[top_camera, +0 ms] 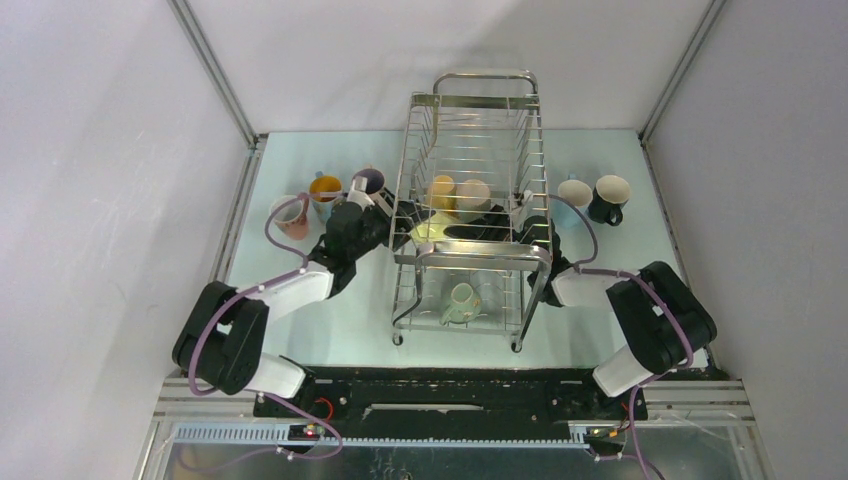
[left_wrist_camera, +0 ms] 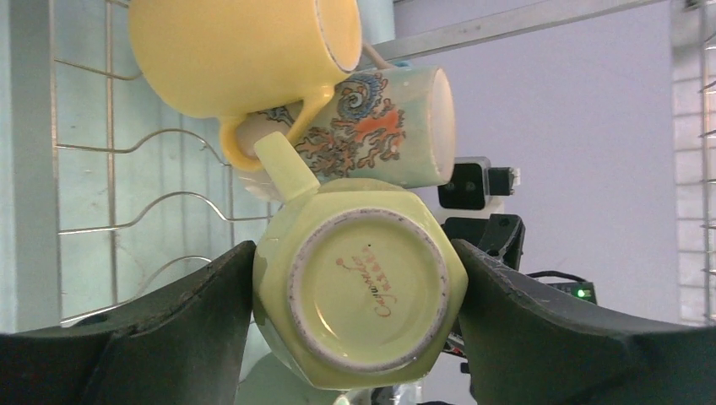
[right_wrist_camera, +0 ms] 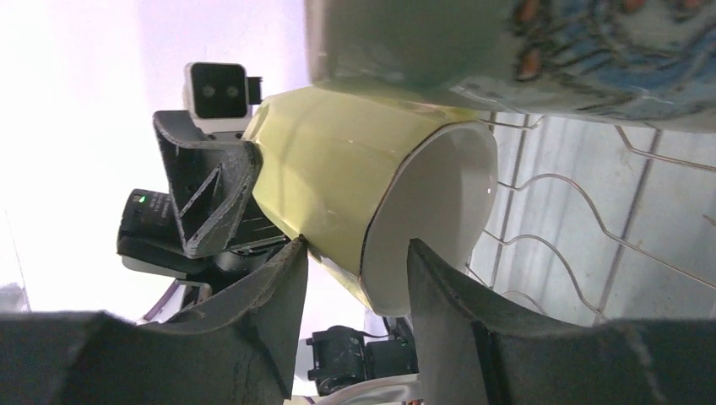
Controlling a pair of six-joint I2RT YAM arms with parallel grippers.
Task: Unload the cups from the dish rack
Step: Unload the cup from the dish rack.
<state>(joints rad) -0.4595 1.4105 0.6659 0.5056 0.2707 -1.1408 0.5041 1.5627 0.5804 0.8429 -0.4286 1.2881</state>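
Dish rack [top_camera: 480, 251], upper tier, near end: pale green cup [left_wrist_camera: 367, 291] lying on its side. L fingers [left_wrist_camera: 194, 321] spread wide, clamped on its base, both touching. R fingers [right_wrist_camera: 262, 329] straddle the rim; whether gripping, can't tell.

Dish rack [top_camera: 470, 130] at centre of counter [top_camera: 340, 335]; three cups [top_camera: 325, 188] at its ten o'clock, two cups [top_camera: 575, 193] at two o'clock. Lower tier: single cup [top_camera: 460, 302]. Upper tier: tipped cup [left_wrist_camera: 363, 291] between left hand [left_wrist_camera: 355, 253], nine o'clock, and right hand [right_wrist_camera: 356, 249], three o'clock.
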